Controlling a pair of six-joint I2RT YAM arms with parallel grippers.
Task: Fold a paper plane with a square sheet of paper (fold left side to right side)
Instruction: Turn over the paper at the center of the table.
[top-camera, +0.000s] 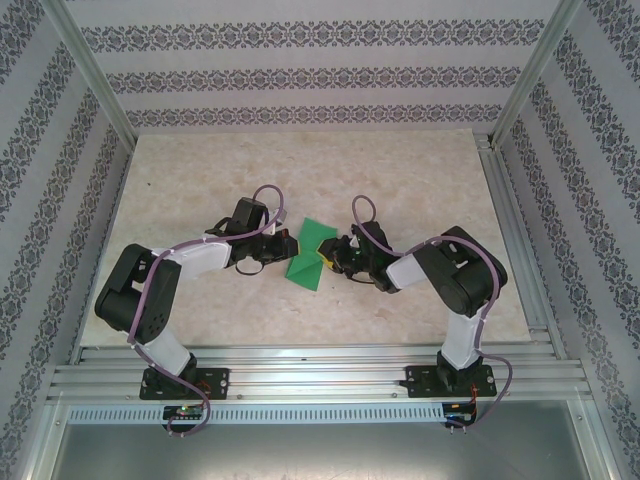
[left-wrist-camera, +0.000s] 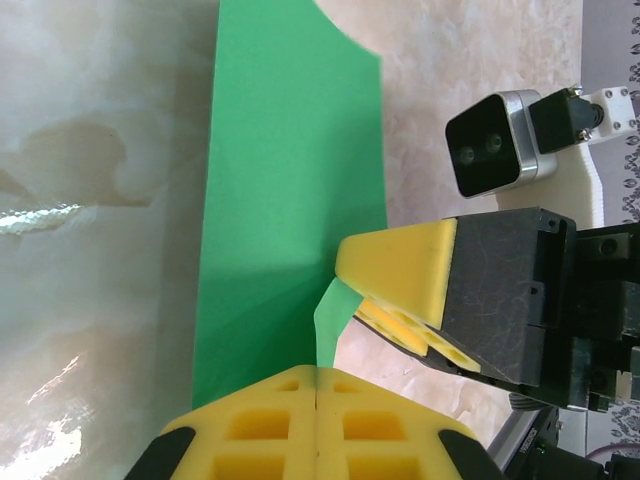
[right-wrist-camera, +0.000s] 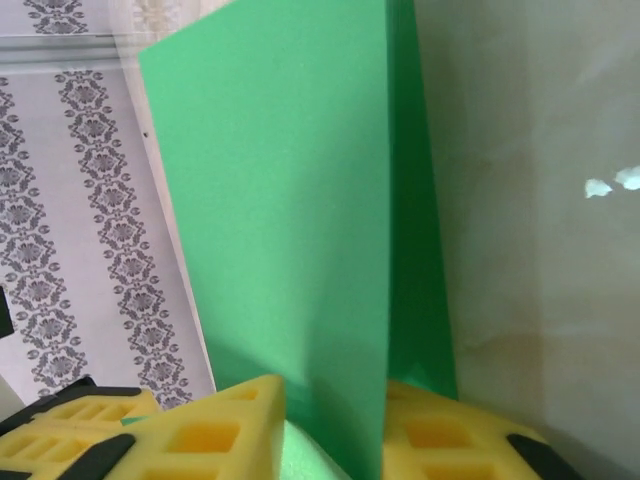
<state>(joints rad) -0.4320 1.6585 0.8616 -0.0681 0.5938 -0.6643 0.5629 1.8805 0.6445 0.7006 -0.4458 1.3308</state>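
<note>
The square sheet of paper (top-camera: 308, 262) is bright green and lies partly folded in the middle of the table, between my two grippers. My left gripper (top-camera: 287, 250) is at its left edge. In the left wrist view its yellow fingertips (left-wrist-camera: 317, 378) are shut, with a lifted strip of the paper (left-wrist-camera: 335, 320) running into their seam. My right gripper (top-camera: 327, 258) is at the right edge. In the right wrist view the raised green sheet (right-wrist-camera: 280, 200) stands in the gap between its parted fingers (right-wrist-camera: 335, 420). No paper plane shape shows.
The marble-patterned table (top-camera: 420, 180) is walled by patterned panels, with metal posts (top-camera: 95, 80) at the back corners. Aluminium rails (top-camera: 320, 375) run along the near edge by the arm bases. The right arm's wrist camera (left-wrist-camera: 490, 145) hangs close over the paper.
</note>
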